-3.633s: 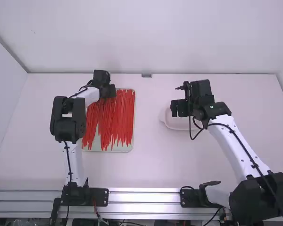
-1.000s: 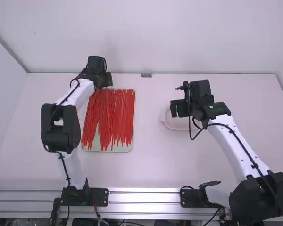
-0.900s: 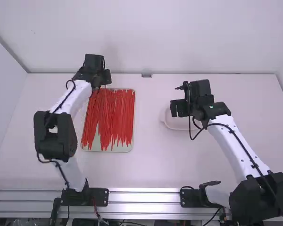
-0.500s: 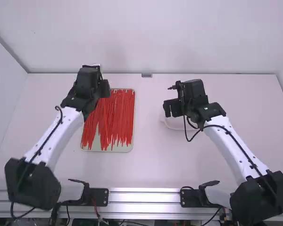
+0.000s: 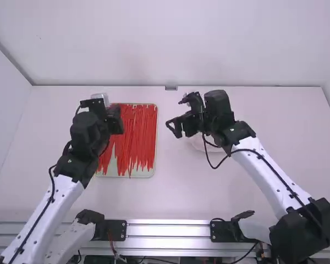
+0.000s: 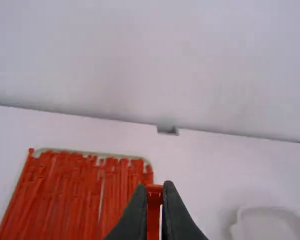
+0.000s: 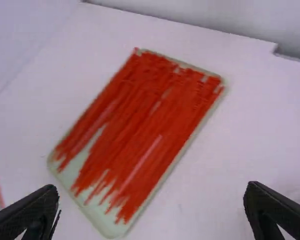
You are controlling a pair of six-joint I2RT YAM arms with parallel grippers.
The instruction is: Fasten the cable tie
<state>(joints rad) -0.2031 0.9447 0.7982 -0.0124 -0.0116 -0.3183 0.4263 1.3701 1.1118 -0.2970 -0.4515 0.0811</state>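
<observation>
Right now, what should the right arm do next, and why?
Probably bring the right pincer, open and empty, across to the left pincer, which is shut on a red cable tie; fastening it likely needs both.

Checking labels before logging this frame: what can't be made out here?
Cable tie length: the left gripper and the left wrist view's edge cut it off.
White container contents: right arm covers it in the high view.
Single ties on the tray: blurred in the right wrist view.
</observation>
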